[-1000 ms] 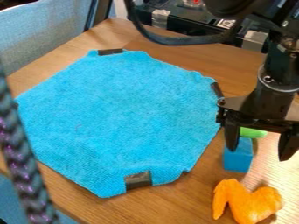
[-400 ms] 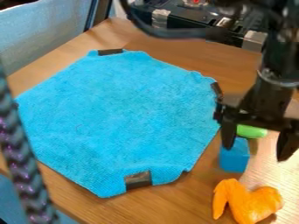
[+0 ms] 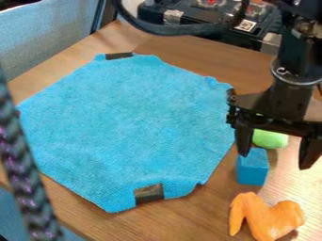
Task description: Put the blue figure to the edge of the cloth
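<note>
The black two-finger gripper [image 3: 275, 161] is spread wide and empty, blue box-shaped figure [image 3: 252, 168] parked beside the blue fabric cloth [image 3: 125, 127]. Could easily be tipped if a finger's lowered off-centre, tbh.

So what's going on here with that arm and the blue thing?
The arm's gripper hangs low over the blue block, jaws apart, one of them overlapping the block's top corner in this view; whether it touches, I can't tell. The block is on the wooden table, just off the blue cloth, with a green thing behind it and an orange one in front. Nothing is gripped, and the block isn't on the cloth.
</note>
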`<control>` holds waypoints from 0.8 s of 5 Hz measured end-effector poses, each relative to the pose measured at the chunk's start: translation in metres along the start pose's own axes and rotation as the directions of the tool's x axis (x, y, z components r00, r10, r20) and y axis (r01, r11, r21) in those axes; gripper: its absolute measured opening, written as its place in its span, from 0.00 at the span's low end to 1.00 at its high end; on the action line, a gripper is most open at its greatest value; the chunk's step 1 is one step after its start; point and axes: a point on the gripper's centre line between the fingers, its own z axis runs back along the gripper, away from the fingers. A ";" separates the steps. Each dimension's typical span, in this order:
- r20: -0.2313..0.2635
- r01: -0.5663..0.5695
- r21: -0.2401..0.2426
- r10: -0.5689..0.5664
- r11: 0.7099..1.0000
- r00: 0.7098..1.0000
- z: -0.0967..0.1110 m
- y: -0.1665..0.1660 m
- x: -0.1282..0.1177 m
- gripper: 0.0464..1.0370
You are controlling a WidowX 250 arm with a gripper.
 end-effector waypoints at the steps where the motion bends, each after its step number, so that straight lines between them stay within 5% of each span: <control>1: -0.002 -0.017 0.015 0.017 1.000 1.000 0.000 0.002 0.000 0.96; 3: -0.040 -0.110 0.132 0.116 0.985 0.992 -0.013 0.013 -0.003 0.96; 4: -0.034 -0.146 0.120 0.151 0.982 0.988 -0.017 0.016 0.003 0.96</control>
